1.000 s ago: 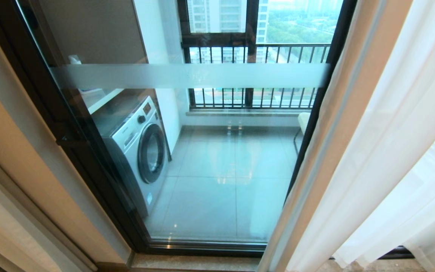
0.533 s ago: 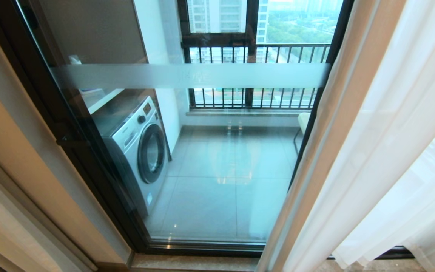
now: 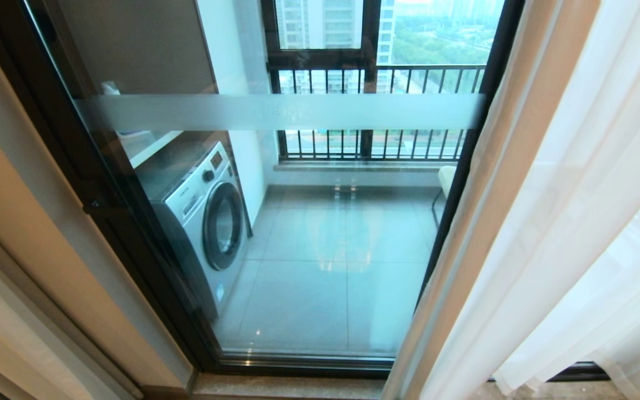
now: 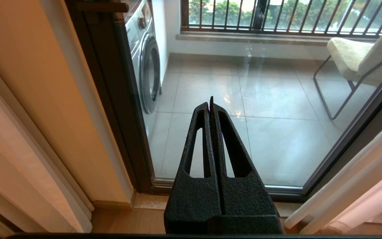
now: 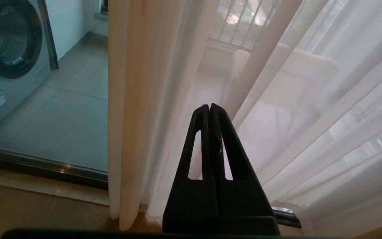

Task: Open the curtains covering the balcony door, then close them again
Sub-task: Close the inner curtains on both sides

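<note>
Curtains: sheer white panels, gathered in folds on the right of the head view, leaving most of the glass bare. I am reading this as the turn between the two halves of the task: the opening looks done and the closing is not yet begun.

Balcony door: glass panel in a dark frame, with a frosted band across it. I am seeing a washing machine on the far left through it, and a railing farther off.

Right gripper: clenched, fingertips pressed together, grasping nothing. I am finding it just short of the curtains, pointing into the folds. The curtain's leading edge is hanging to its left, with bare glass beyond that. Whether the tips are brushing the fabric, I cannot tell.

Left gripper: clenched, empty, pointing at the bare glass, with the curtains well off to its right. I am treating this arm as parked.

Next move, as I am judging it: the right gripper needs to part its fingers, catch the leading edge and carry it leftward across the glass. Thin cloth is likely to slip from a shallow pinch, so a bunched fold should hold better.
</note>
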Robot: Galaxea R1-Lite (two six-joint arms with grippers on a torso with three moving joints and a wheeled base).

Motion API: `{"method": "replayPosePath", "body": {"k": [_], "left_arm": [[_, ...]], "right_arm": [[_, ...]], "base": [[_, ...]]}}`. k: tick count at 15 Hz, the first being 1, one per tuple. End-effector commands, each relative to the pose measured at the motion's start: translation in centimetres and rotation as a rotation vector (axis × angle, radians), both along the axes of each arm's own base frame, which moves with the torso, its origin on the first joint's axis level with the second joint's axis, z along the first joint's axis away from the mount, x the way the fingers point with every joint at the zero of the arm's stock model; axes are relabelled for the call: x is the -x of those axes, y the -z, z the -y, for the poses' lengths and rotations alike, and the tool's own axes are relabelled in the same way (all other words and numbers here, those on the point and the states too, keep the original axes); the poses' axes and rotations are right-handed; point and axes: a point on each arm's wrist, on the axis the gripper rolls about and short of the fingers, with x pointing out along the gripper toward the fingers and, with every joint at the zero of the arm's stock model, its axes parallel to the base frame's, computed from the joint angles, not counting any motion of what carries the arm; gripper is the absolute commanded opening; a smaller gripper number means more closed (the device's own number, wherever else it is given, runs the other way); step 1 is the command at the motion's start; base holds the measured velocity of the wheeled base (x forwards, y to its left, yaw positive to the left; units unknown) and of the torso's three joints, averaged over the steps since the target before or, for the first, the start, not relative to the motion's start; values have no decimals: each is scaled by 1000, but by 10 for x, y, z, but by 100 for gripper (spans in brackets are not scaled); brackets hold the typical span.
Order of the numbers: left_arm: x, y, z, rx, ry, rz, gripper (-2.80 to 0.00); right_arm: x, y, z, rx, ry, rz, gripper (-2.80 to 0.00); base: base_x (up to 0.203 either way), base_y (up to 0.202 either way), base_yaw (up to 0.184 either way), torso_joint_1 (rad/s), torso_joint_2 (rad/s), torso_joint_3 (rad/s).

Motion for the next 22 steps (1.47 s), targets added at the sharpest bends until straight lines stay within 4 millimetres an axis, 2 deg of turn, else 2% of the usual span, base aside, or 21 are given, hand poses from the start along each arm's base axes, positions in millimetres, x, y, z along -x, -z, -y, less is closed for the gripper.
{"method": "replayPosePath", "body": {"k": [1,4,22], "left_arm": [[0,0,0,0,0,1,-280],[0,0,0,1,-1,1,-280],[0,0,0,-1,0,1,-280]], "right_arm": [[5,1,0,-51,-3,59,-280],[5,3,0,-204,-5,44,-280],[5,3,0,-205,-3,43,-280]], "base": [[0,0,0,0,0,0],[0,0,0,0,0,0],[0,0,0,0,0,0]]}}
